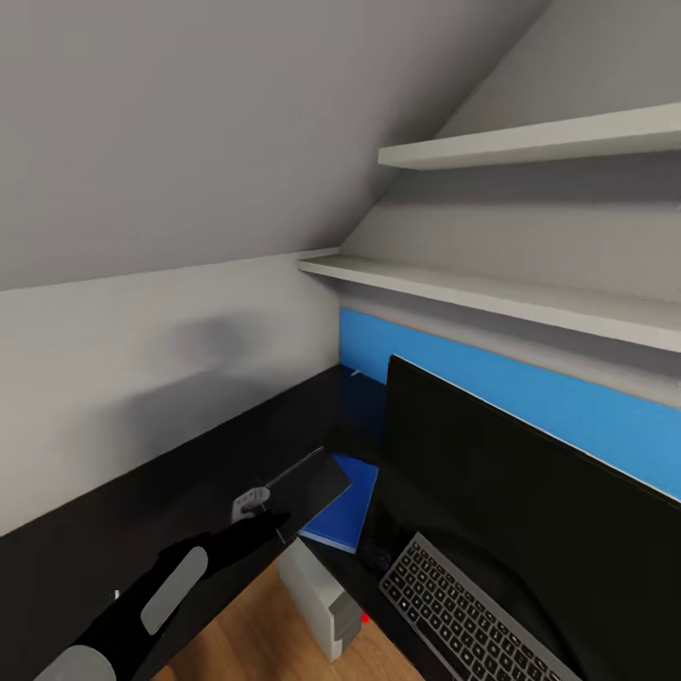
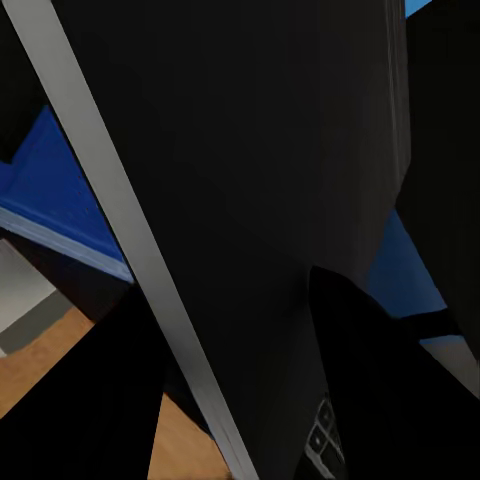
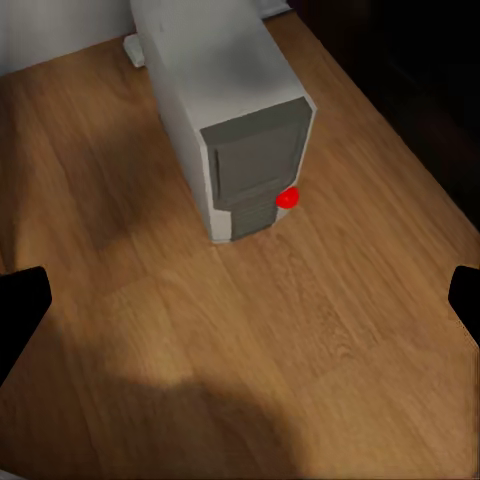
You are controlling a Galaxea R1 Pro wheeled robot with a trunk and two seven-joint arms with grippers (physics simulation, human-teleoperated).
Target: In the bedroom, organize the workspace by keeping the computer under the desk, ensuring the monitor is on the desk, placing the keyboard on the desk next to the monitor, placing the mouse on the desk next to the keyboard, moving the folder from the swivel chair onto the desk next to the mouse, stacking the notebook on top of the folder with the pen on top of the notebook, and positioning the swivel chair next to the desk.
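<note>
The left gripper (image 1: pixel 270 515) is clamped on a flat dark notebook (image 1: pixel 307 487) just above the blue folder (image 1: pixel 342 511) on the desk (image 1: pixel 142 501), so next I think it should lower it onto the folder, while the right gripper (image 3: pixel 240 300) hangs open over the computer (image 3: pixel 225 120).

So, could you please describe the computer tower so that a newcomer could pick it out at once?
Start from the black desk and look down to the wooden floor. There the computer stands alone, a boxy light-grey tower. A darker grey front panel with a small red button sets it apart from the flat keyboard and blue folder above.
</note>
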